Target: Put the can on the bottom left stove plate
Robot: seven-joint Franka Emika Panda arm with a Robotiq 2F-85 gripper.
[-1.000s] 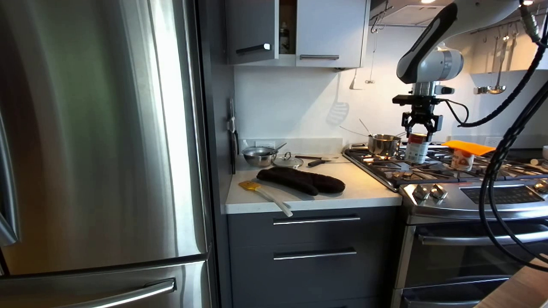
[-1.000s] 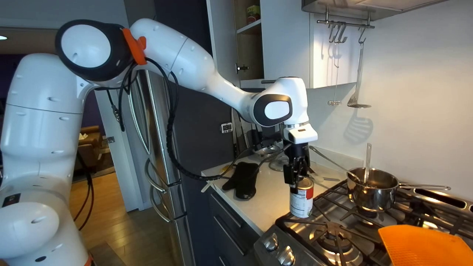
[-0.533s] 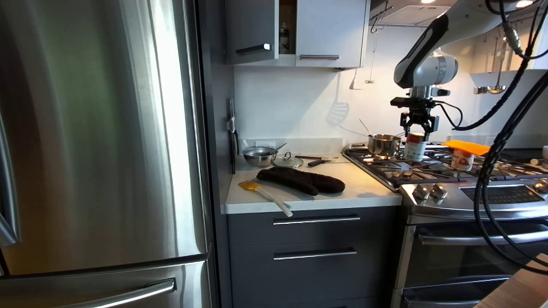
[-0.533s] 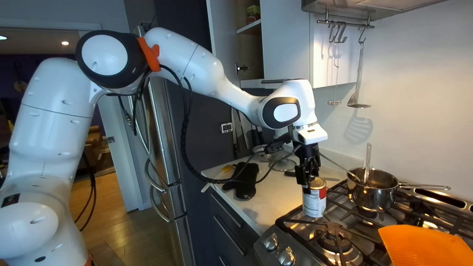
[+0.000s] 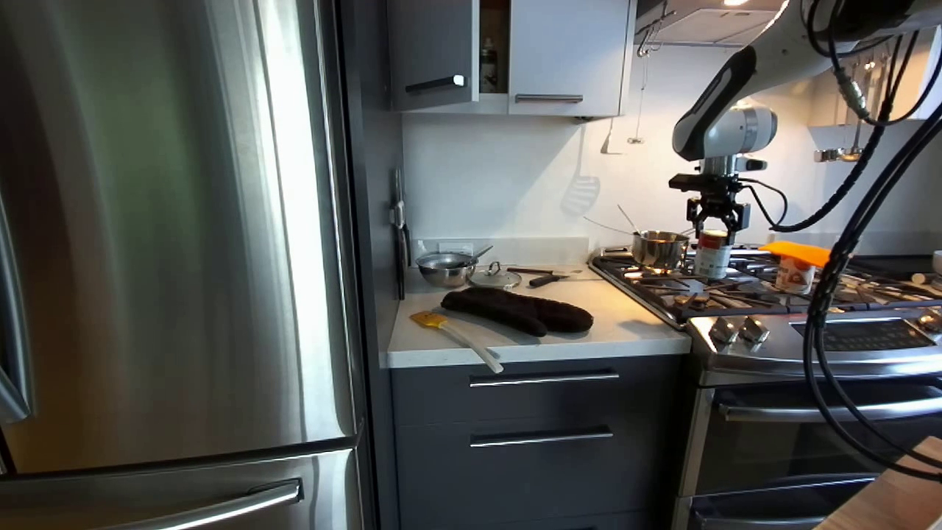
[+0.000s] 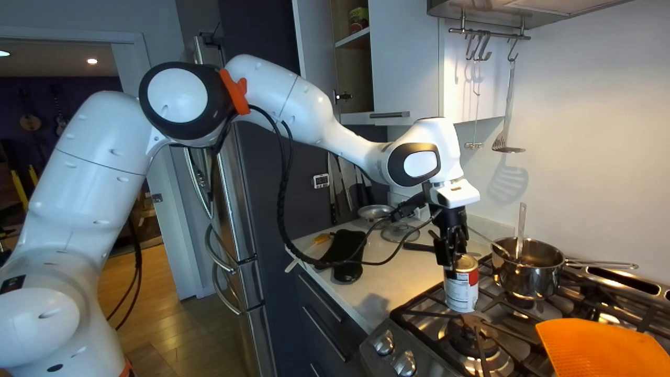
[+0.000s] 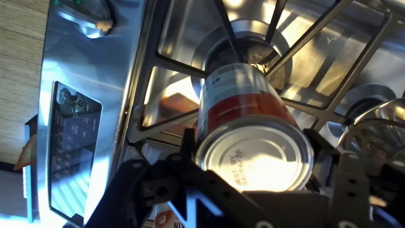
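Note:
The can [image 5: 712,258] is a pale tin with a red band near its metal lid. It shows in both exterior views [image 6: 461,290] and in the wrist view [image 7: 240,95]. My gripper [image 7: 253,141] is shut around its upper end, with a finger on each side of the rim. The gripper also shows in both exterior views [image 5: 714,234] [image 6: 455,267]. The can hangs roughly upright over the cooktop. The bottom left stove plate [image 6: 473,340] lies below it, its grate partly hidden by the can in the wrist view [image 7: 278,69]. The can does not touch the grate.
A steel saucepan [image 6: 528,275] with utensils stands on the burner behind. An orange sheet [image 6: 602,345] lies on another tin [image 5: 795,276] farther along the cooktop. A black oven mitt [image 5: 515,309] and a yellow-headed brush [image 5: 456,335] lie on the counter beside the stove.
The arm has reached further out and carried the can from near the counter's edge inward over the near-left burner. The jaws stay shut on the can.

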